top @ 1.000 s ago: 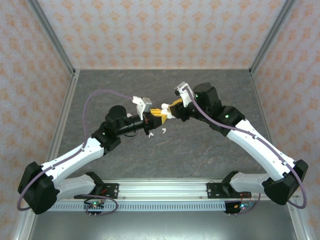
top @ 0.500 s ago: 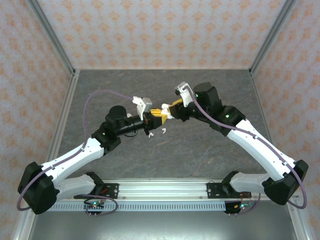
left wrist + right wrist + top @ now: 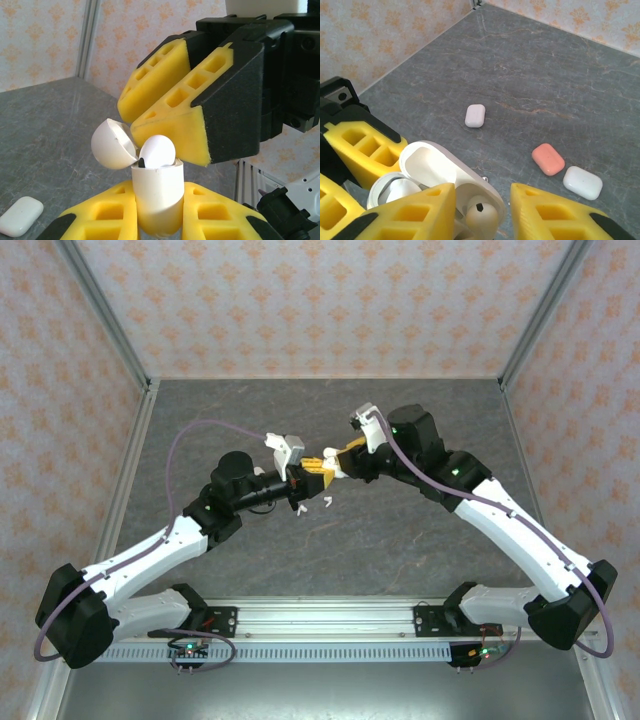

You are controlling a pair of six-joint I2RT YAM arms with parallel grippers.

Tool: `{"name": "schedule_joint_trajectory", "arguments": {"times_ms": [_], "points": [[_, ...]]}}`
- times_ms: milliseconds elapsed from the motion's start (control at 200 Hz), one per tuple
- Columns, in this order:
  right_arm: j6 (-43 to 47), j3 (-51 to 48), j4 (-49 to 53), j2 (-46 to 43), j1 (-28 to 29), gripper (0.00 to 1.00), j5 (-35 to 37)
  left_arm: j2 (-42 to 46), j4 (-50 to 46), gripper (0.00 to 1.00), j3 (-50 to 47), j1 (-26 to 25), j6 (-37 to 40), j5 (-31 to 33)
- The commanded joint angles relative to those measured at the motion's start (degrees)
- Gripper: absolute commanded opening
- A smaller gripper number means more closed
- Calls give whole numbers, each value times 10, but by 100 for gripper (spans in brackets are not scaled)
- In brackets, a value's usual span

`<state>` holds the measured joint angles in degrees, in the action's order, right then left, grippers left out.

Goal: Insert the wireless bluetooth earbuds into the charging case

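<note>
The left gripper (image 3: 157, 207) is closed firmly on the charging case (image 3: 156, 182), one yellow finger pad on each side of the case body. The case stands upright, raised off the grey table (image 3: 530, 65). Its hinged lid (image 3: 111, 145) is open and tilted back to one side.

One white earbud (image 3: 158, 149) sits in a socket of the case, its rounded head above the rim. In the right wrist view the same earbud (image 3: 481, 216) lies between the right gripper's pads and touches neither of them. A second pale rounded shape occupies the other socket (whether it is an earbud cannot be determined).

The right gripper (image 3: 484, 200) is positioned directly over the open case with its jaws parted partway. It holds nothing. In the left wrist view its lower pad lies just beside the earbud's head.

In the top view both arms meet over the middle of the table, the two grippers tip to tip. Two small white pieces (image 3: 327, 502) lie on the table just near side of the grippers (too small to identify).

Three closed cases lie on the table beyond the grippers:
- a pale case (image 3: 475, 115), apart from the others
- a salmon-pink case (image 3: 547, 159)
- a white case (image 3: 582, 182), just beside the pink one
</note>
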<state>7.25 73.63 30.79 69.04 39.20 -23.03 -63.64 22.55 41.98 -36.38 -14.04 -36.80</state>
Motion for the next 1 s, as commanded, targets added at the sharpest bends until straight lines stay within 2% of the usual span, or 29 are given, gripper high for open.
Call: {"name": "schedule_joint_trajectory", "arguments": {"times_ms": [0, 290, 576, 736, 996], "points": [[-18, 28, 11, -9, 5, 41, -20, 12, 58, 0, 1, -1, -5, 20], [-74, 80, 16, -9, -20, 61, 3, 11, 82, 0, -4, -1, -5, 21], [-159, 72, -17, -43, -90, 76, -92, 18, 102, 0, -3, -1, 9, 26], [-205, 81, -26, -35, -124, 83, -169, 23, 105, 0, 12, -1, 37, 48], [-163, 186, 42, -15, -128, 92, -180, 18, 135, 0, 52, -2, 86, 95]]}}
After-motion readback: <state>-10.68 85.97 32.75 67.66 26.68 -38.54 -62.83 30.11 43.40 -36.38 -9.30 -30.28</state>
